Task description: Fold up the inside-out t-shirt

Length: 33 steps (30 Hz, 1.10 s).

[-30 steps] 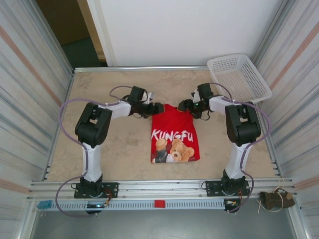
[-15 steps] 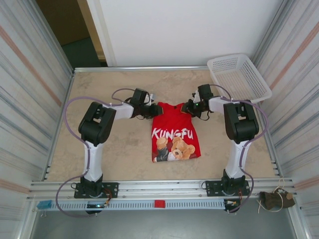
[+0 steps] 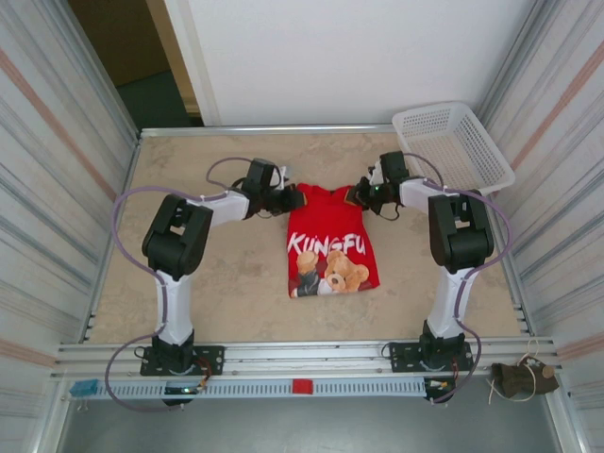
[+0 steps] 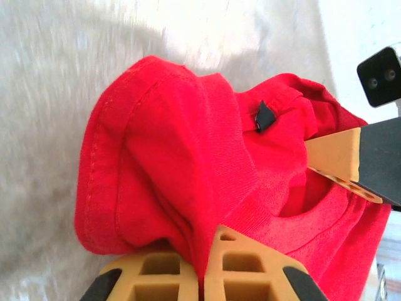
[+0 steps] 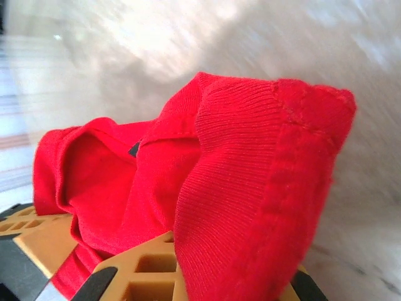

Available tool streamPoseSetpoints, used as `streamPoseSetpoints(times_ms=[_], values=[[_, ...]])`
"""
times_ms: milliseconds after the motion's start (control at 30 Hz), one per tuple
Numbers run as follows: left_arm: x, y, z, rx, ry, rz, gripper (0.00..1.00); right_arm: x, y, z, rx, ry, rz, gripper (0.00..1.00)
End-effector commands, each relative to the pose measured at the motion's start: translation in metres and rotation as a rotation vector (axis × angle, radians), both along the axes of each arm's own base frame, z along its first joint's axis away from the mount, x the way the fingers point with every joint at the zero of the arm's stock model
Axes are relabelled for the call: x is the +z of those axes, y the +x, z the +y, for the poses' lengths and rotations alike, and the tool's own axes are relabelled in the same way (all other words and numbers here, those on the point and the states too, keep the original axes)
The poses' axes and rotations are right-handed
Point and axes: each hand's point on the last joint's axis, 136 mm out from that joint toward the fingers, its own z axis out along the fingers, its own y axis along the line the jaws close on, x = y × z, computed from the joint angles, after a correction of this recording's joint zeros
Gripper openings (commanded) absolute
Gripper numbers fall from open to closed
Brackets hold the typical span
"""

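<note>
The left gripper [image 4: 202, 276] is clamped tight on a bunched fold at the far left corner of the t-shirt [image 3: 330, 247]. The right gripper [image 5: 213, 269] pinches the far right corner the same way. The shirt lies mid-table [image 3: 217, 283], with its bear print facing up.

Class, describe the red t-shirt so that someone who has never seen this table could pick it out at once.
Start at the beige table between the ribbed walls. At its middle lies the t-shirt, its far edge pinched by the left gripper and right gripper. Unlike the white basket at the far right corner, it is bright red, with KUNGFU lettering above a teddy bear.
</note>
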Motion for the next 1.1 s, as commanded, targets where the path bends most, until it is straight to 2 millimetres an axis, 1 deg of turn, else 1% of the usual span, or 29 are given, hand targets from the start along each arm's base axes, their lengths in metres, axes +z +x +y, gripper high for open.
streamPoseSetpoints(times_ms=[0, 67, 133, 200, 233, 267, 300, 333, 400, 433, 500, 533, 600, 633, 700, 767, 800, 833, 900, 933, 1000, 1067], values=[[0.076, 0.041, 0.005, 0.013, -0.088, -0.171, 0.00, 0.067, 0.034, 0.009, -0.009, 0.087, -0.117, 0.00], [0.100, 0.059, 0.009, 0.019, -0.109, -0.209, 0.00, 0.088, 0.051, 0.011, -0.020, 0.113, -0.154, 0.00], [0.131, 0.075, 0.011, 0.026, -0.134, -0.265, 0.00, 0.114, 0.066, 0.013, -0.026, 0.140, -0.202, 0.00], [0.163, 0.084, 0.011, 0.025, -0.159, -0.315, 0.00, 0.144, 0.075, 0.017, -0.021, 0.161, -0.262, 0.00], [0.184, 0.086, 0.011, 0.020, -0.175, -0.352, 0.00, 0.159, 0.077, 0.017, -0.021, 0.169, -0.293, 0.00], [0.198, 0.086, 0.011, 0.016, -0.181, -0.377, 0.00, 0.172, 0.077, 0.018, -0.018, 0.176, -0.321, 0.00], [0.216, 0.084, 0.010, 0.007, -0.190, -0.406, 0.00, 0.186, 0.076, 0.018, -0.016, 0.183, -0.353, 0.00], [0.228, 0.079, 0.011, 0.000, -0.197, -0.429, 0.00, 0.198, 0.073, 0.017, -0.017, 0.184, -0.380, 0.00], [0.244, 0.067, 0.012, -0.006, -0.208, -0.459, 0.00, 0.211, 0.065, 0.015, -0.012, 0.181, -0.417, 0.00], [0.246, 0.057, 0.012, -0.014, -0.214, -0.466, 0.00, 0.213, 0.058, 0.014, -0.011, 0.177, -0.427, 0.00], [0.239, 0.036, 0.013, -0.021, -0.204, -0.467, 0.00, 0.211, 0.042, 0.014, -0.005, 0.171, -0.440, 0.00], [0.229, 0.025, 0.014, -0.021, -0.192, -0.461, 0.00, 0.205, 0.034, 0.014, -0.003, 0.166, -0.439, 0.00], [0.201, -0.001, 0.019, -0.006, -0.170, -0.445, 0.00, 0.190, 0.010, 0.016, 0.001, 0.159, -0.432, 0.00], [0.187, -0.012, 0.023, 0.009, -0.157, -0.434, 0.00, 0.178, -0.002, 0.018, 0.005, 0.151, -0.418, 0.00], [0.151, -0.039, 0.029, 0.032, -0.140, -0.402, 0.00, 0.147, -0.034, 0.024, 0.024, 0.114, -0.395, 0.00], [0.120, -0.064, 0.031, 0.040, -0.120, -0.372, 0.00, 0.116, -0.066, 0.026, 0.038, 0.053, -0.383, 0.00], [0.106, -0.077, 0.033, 0.048, -0.105, -0.361, 0.00, 0.103, -0.079, 0.024, 0.029, 0.027, -0.385, 0.00], [0.098, -0.087, 0.034, 0.054, -0.097, -0.367, 0.00, 0.095, -0.088, 0.022, 0.020, 0.014, -0.389, 0.00], [0.083, -0.101, 0.038, 0.078, -0.046, -0.378, 0.00, 0.083, -0.100, 0.017, 0.009, -0.035, -0.409, 0.00], [0.078, -0.105, 0.040, 0.090, -0.023, -0.387, 0.00, 0.080, -0.102, 0.015, 0.004, -0.058, -0.414, 0.00], [0.072, -0.106, 0.044, 0.115, 0.019, -0.403, 0.00, 0.076, -0.100, 0.012, -0.002, -0.092, -0.429, 0.00], [0.068, -0.102, 0.048, 0.132, 0.067, -0.411, 0.00, 0.072, -0.092, 0.010, -0.004, -0.121, -0.432, 0.00]])
